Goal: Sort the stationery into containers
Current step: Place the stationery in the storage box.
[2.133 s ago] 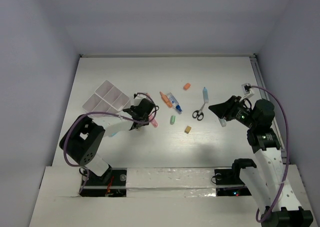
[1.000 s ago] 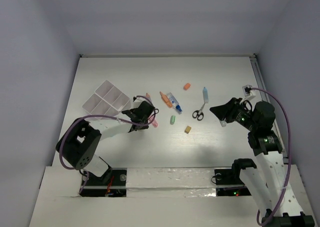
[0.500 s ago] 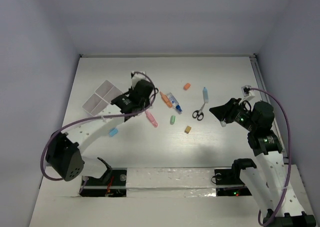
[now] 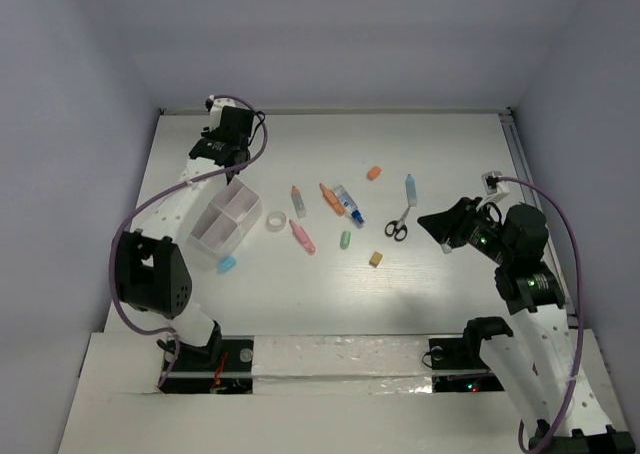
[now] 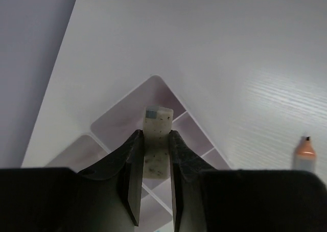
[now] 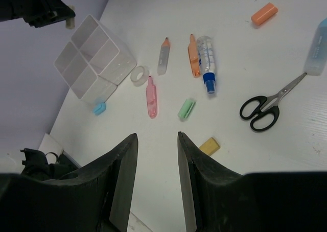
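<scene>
White containers (image 6: 118, 68), four joined; one eraser (image 5: 156, 118) in left gripper (image 5: 155, 136); one scissors (image 6: 278, 96).

A white counter (image 4: 440, 304) with faint wood grain fills the floor of the enclosure; pale lavender walls close it in at the back (image 4: 330, 44), the left (image 4: 60, 174) and the right (image 4: 600, 124); a thin grey rail (image 4: 518, 159) runs along the counter's right edge; a small white plug-like block (image 4: 492, 177) is part of the right arm; a glossy white ledge (image 4: 340, 354) spans the near edge.
</scene>
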Controlling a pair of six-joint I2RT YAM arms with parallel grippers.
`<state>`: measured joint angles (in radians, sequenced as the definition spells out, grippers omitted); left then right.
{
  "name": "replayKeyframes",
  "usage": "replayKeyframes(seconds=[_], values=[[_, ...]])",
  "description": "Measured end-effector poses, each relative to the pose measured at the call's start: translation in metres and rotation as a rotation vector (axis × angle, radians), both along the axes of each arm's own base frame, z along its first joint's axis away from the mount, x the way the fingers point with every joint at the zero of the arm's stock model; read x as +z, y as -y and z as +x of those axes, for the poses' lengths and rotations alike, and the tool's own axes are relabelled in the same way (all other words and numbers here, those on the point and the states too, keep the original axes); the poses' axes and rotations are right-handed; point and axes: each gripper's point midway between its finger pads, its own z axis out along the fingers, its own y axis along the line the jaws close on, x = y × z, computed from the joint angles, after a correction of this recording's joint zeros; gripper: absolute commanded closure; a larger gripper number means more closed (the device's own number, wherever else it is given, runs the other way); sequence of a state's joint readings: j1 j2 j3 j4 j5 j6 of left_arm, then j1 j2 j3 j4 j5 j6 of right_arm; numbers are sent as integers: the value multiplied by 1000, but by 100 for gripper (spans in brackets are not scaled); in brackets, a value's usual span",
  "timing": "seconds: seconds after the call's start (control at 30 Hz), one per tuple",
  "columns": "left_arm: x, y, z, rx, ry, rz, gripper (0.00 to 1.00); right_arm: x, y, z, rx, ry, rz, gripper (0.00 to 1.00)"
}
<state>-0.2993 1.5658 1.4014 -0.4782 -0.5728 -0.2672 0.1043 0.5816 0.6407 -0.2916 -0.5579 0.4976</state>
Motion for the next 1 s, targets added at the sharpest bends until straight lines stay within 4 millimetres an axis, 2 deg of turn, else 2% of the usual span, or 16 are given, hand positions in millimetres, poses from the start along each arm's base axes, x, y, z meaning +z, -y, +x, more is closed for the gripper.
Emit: replayKeyframes(seconds=[0.13, 0.4, 0.63, 0.77, 1.0], values=[[-23, -19, 0, 12, -97, 61, 95, 0, 1, 0, -8, 7, -6, 57], [-27, -46, 0, 50, -131, 106, 92, -1, 1, 0, -7, 1, -11, 57], [-45, -47, 3, 44, -184, 127, 90, -3, 1, 0, -12, -5, -14, 57], [-46, -47, 3, 40, -184, 130, 84, -3, 2, 0, -14, -3, -16, 57], [-45, -47, 4, 32, -186, 137, 79, -3, 2, 0, -16, -3, -17, 57]])
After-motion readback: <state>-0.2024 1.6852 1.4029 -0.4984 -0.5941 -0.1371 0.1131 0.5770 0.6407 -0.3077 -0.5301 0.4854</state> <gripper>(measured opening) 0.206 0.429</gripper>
